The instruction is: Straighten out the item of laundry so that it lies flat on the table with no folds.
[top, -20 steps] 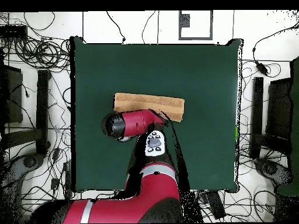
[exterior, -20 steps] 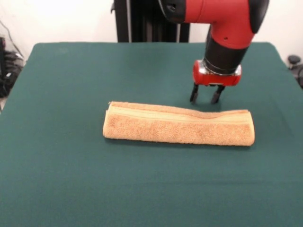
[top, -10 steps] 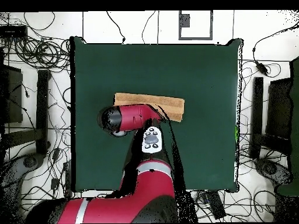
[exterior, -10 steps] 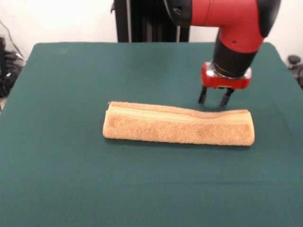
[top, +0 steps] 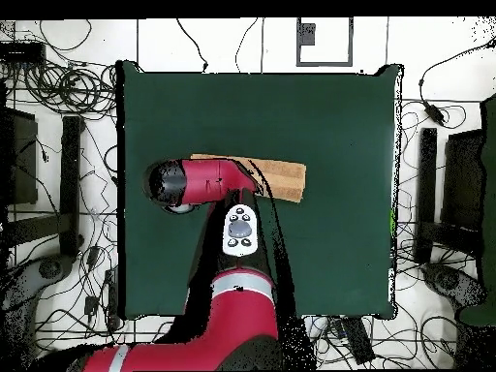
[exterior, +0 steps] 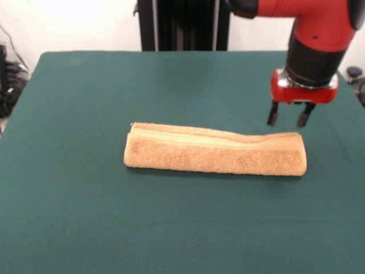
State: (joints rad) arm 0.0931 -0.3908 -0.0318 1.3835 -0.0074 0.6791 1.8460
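Observation:
The orange-tan terry towel (exterior: pixel 215 151) lies folded into a long narrow strip across the middle of the dark green table (exterior: pixel 114 85), with a paler woven band along its far edge. My gripper (exterior: pixel 287 118) hangs open and empty just behind the towel's right end, a little above the table and not touching the cloth. In the overhead view the arm covers the towel's left part; only its right part (top: pixel 283 178) shows, and the gripper is hidden under the arm.
The arm's red wrist and black sleeve (exterior: pixel 311 51) stand above the towel's right end. Cables and dark equipment (top: pixel 58 174) surround the table on the floor. The black pedestal (exterior: pixel 182 25) stands at the table's far edge.
My gripper has moved to the right along the towel's far edge, from behind its middle-right to behind its right end. It stays open. The towel has not moved.

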